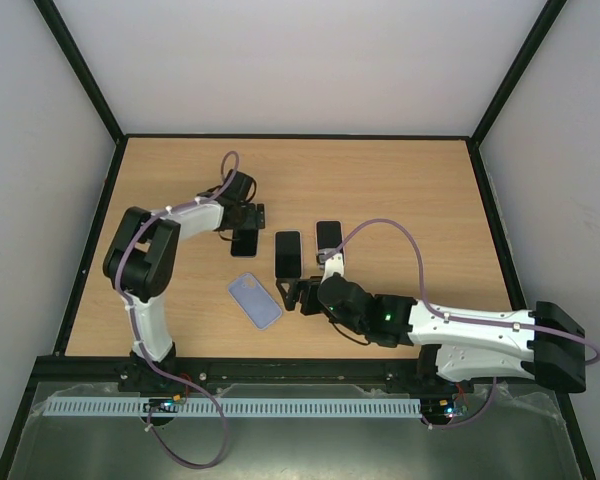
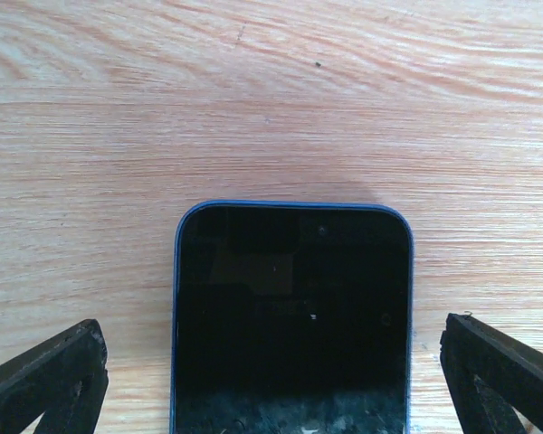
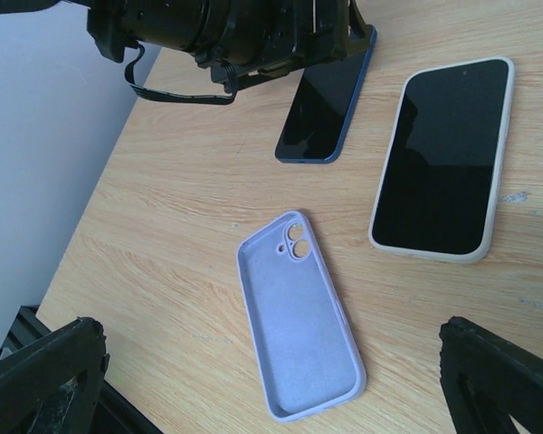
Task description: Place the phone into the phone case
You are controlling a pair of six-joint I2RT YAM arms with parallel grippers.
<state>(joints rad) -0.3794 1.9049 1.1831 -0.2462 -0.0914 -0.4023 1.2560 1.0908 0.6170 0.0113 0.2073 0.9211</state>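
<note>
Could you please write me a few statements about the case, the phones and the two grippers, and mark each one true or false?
1. The case is empty. True.
2. The left gripper is shut on the blue phone. False: its fingers stand open on either side of that phone, apart from it.
3. The white-edged phone sits in the case. False: it lies beside the case, apart from it.
4. The right gripper is open. True.
</note>
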